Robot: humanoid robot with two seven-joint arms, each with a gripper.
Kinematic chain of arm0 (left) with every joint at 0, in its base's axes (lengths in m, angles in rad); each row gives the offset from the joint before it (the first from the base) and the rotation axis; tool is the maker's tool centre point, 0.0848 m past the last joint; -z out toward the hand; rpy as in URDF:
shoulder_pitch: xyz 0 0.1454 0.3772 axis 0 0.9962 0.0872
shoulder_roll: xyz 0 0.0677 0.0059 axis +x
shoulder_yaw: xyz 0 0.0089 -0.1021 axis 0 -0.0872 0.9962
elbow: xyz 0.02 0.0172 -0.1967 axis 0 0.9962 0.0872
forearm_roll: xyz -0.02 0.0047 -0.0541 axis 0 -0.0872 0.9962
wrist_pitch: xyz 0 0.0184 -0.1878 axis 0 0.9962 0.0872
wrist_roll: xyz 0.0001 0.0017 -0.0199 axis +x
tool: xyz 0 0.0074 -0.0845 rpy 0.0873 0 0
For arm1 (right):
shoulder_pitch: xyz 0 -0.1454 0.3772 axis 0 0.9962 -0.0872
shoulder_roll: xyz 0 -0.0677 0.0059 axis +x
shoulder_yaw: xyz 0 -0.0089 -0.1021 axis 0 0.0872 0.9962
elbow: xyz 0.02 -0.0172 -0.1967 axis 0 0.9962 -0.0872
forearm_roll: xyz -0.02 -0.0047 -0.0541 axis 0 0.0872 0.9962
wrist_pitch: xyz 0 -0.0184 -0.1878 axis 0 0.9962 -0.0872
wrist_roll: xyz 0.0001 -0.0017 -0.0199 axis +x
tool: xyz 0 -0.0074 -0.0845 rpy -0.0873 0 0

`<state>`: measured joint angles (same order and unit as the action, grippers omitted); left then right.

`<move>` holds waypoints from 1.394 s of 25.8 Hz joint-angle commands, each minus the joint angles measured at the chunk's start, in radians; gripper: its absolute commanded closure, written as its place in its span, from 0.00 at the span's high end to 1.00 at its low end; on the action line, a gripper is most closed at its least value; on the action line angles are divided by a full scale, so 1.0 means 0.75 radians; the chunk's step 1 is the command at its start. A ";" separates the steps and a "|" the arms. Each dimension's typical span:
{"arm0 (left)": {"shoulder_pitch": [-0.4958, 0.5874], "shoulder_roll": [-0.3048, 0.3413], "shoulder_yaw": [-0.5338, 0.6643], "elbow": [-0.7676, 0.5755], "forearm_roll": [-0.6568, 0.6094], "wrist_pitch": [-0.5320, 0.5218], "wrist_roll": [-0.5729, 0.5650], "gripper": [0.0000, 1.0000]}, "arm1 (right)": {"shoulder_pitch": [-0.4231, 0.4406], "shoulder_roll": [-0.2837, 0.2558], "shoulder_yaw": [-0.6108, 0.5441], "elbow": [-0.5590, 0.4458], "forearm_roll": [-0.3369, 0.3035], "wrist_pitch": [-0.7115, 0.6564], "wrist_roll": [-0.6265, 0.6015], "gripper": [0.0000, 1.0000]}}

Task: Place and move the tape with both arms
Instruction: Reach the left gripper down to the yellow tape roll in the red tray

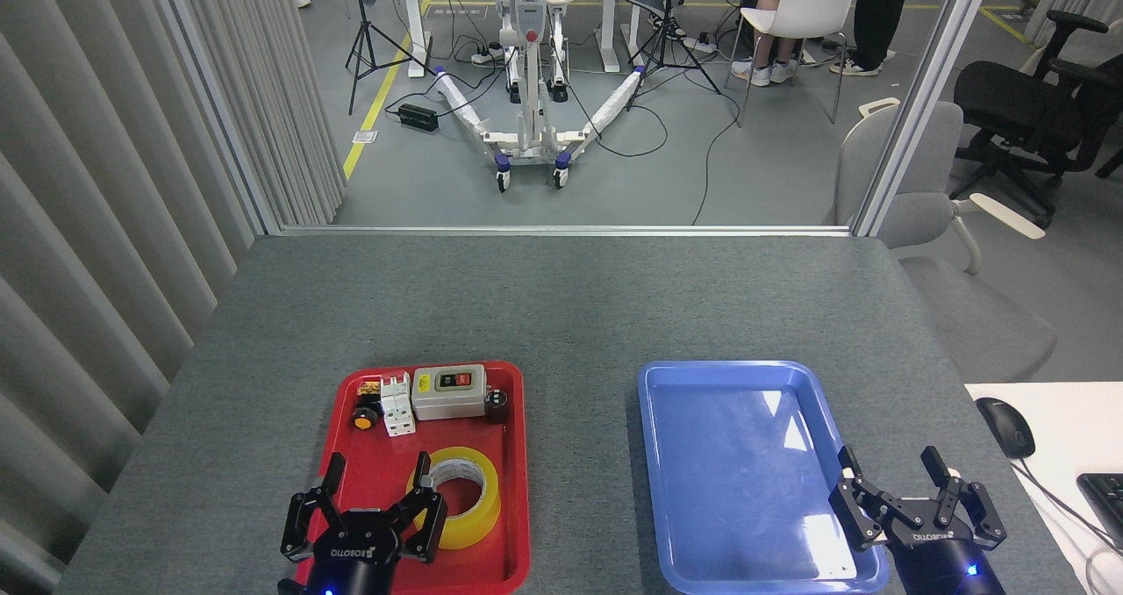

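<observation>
The tape point(460, 497), a yellow roll with a white core, lies flat in the near part of a red tray point(519, 525). My left gripper point(377, 479) hovers open over the tray's near left; its right finger overlaps the roll's left rim in the view, and whether it touches cannot be told. My right gripper point(893, 470) stands open at the near right corner of an empty blue tray point(737, 455), holding nothing.
At the back of the red tray sit a white circuit breaker point(396, 405), a grey switch box point(449, 391), an orange button point(363, 418) and a small black part point(497, 405). A white desk point(1066, 428) with a mouse point(1005, 426) adjoins the grey table point(561, 305) on the right.
</observation>
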<state>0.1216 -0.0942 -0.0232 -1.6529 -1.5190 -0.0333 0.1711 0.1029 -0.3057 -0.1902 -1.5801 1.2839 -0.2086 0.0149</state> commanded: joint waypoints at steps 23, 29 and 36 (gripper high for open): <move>-0.307 -0.013 0.045 0.062 0.056 -0.003 -0.997 1.00 | 0.026 0.009 0.000 -0.008 0.000 -0.016 -0.001 1.00; -0.565 0.001 0.080 0.271 0.101 0.216 -1.410 1.00 | 0.028 0.005 0.000 -0.008 0.000 -0.041 -0.001 1.00; -0.659 0.044 0.076 0.377 0.105 0.278 -1.592 1.00 | 0.033 0.009 0.000 -0.010 0.000 -0.043 -0.034 1.00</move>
<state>-0.3514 -0.0791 0.0349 -1.3973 -1.4423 0.1711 -0.9829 0.1257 -0.2996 -0.1902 -1.5868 1.2839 -0.2393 0.0186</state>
